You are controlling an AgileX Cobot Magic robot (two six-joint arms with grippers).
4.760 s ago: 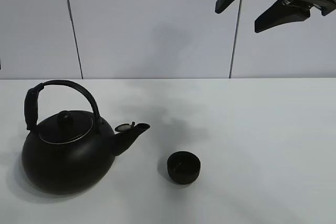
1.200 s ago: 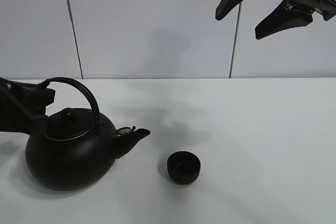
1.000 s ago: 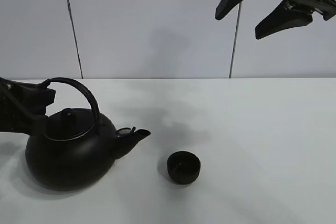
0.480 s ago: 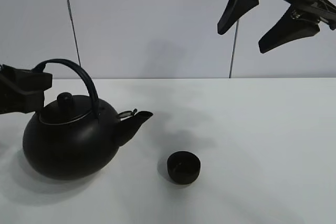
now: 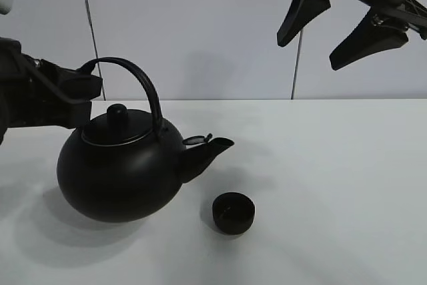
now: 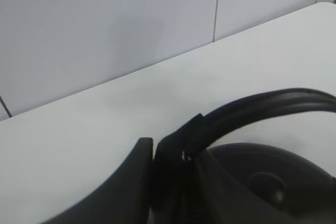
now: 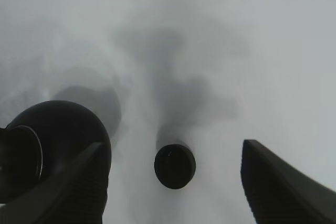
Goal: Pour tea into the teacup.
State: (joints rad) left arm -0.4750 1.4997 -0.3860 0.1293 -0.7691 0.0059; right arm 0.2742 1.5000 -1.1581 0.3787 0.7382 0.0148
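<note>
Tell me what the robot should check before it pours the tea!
1. Left fingers shut on the handle: ok.
2. Kettle off the table: ok, its shadow lies apart beneath it.
3. Spout over the teacup: not ok, it is short of the cup, on the kettle's side.
4. Teacup upright, mouth up: ok.
5. Right fingers out of the way: ok, open, empty, high above.
6. Tea inside the kettle: cannot tell, the lid is on.
</note>
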